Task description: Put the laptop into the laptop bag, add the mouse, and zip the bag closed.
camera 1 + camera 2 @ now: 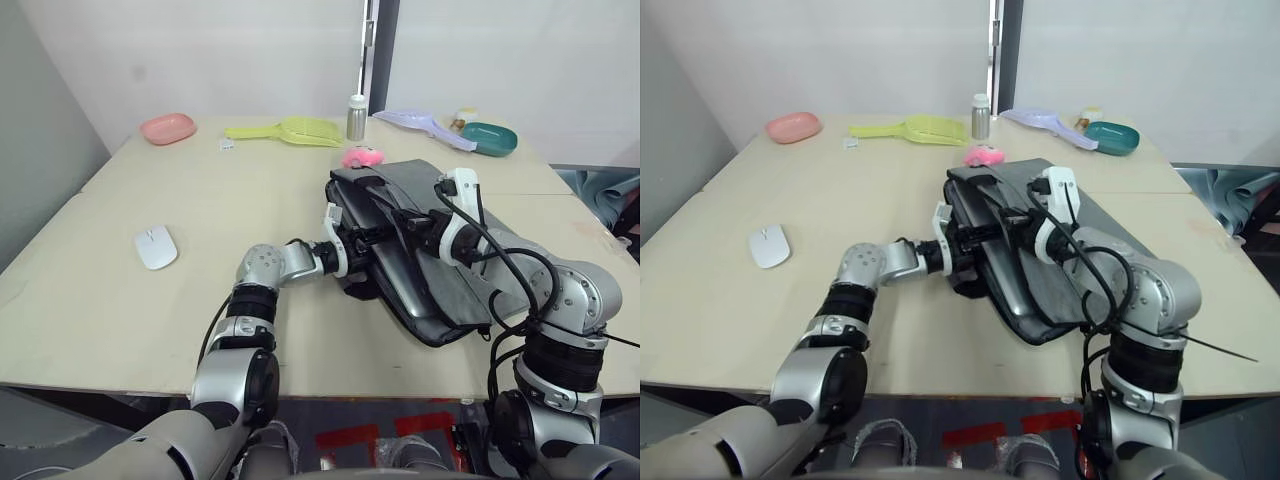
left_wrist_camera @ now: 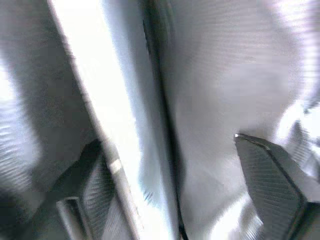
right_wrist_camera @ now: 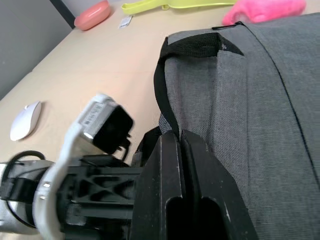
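Grey laptop bag [image 1: 440, 250] has both grippers at its open edge: right gripper [image 3: 181, 142] pinching the fabric, left gripper [image 1: 352, 243] spread around the laptop [image 2: 112, 125] edge, mouse [image 1: 156, 246] well off on the left arm's side.

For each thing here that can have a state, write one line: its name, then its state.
laptop: partly inside the bag, edge showing at the mouth.
laptop bag: flat on the table, unzipped.
mouse: on the table, outside the bag.
left gripper: jaws open at the bag's mouth.
right gripper: jaws shut on a bag strap.
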Controlling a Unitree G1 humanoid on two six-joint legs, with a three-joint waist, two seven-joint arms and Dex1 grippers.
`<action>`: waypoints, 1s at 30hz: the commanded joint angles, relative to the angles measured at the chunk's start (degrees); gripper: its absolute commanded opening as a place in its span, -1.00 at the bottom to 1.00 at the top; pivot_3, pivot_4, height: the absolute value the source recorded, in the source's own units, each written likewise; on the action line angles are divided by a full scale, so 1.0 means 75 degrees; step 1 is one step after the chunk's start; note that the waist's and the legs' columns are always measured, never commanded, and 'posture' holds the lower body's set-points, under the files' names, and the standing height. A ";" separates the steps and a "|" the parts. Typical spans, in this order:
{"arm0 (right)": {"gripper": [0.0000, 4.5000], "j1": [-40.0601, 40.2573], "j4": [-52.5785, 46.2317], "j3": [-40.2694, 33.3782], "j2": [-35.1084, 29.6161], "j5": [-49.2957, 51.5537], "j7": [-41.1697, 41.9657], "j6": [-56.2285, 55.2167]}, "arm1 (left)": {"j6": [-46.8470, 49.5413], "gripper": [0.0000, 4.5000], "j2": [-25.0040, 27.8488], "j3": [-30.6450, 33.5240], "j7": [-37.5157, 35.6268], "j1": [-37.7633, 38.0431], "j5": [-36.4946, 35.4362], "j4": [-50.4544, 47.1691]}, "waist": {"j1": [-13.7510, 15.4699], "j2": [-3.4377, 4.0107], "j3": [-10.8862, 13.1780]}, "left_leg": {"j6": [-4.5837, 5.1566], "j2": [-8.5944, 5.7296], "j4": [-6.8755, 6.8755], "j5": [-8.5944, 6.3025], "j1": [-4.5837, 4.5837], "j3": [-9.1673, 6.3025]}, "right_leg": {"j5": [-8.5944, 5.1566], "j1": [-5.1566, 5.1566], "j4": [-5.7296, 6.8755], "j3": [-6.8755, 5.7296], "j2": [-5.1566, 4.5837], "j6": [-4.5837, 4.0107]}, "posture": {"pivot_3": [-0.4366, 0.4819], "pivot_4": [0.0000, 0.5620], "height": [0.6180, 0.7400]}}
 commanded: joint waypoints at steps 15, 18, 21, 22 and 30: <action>-1.00 -0.0025 -0.0273 0.0029 0.0114 0.0464 0.0181 -0.0211 | -0.0148 -0.79 -0.0498 0.0051 -0.0179 0.0129 0.0131 -0.0555 | -0.0001 0.0000 0.0000 | 0.0000 -0.0002 0.0002 0.0000 0.0000 0.0000 | -0.0004 0.0003 -0.0004 0.0001 -0.0003 -0.0007 | -0.05 -0.47 1.00; -1.00 -0.0022 -0.0407 0.0004 0.0211 0.0690 0.0165 -0.0103 | -0.0128 -0.92 -0.0608 0.0042 -0.0213 0.0124 0.0160 -0.0558 | -0.0004 0.0002 0.0001 | 0.0000 -0.0002 -0.0001 0.0000 -0.0003 0.0001 | 0.0000 0.0000 -0.0007 0.0001 -0.0002 0.0001 | -0.05 -0.47 1.00; -1.00 -0.0058 -0.0459 -0.0058 0.0367 0.0912 0.0099 0.0021 | -0.0166 -0.92 -0.0723 0.0006 -0.0228 0.0081 0.0216 -0.0530 | -0.0004 0.0002 0.0001 | 0.0001 -0.0002 -0.0009 0.0000 -0.0004 0.0001 | 0.0003 -0.0001 -0.0015 -0.0001 -0.0002 0.0006 | -0.05 -0.47 1.00; -1.00 -0.0069 -0.0465 -0.0066 0.0401 0.0957 0.0066 0.0052 | -0.0242 -0.92 -0.0764 -0.0008 -0.0218 0.0034 0.0270 -0.0478 | -0.0003 0.0002 0.0001 | 0.0001 -0.0002 -0.0011 0.0000 -0.0005 0.0001 | 0.0003 -0.0001 -0.0018 -0.0001 -0.0002 0.0006 | -0.05 -0.47 1.00; -1.00 0.0046 -0.0392 -0.0012 0.0260 0.0834 -0.0089 -0.0053 | -0.0459 -0.92 -0.0529 -0.0179 -0.0602 -0.0117 0.0551 -0.0467 | -0.0001 0.0002 0.0001 | 0.0001 -0.0002 -0.0011 0.0000 -0.0004 0.0002 | 0.0003 0.0000 -0.0019 0.0000 -0.0002 0.0005 | -0.05 -0.47 1.00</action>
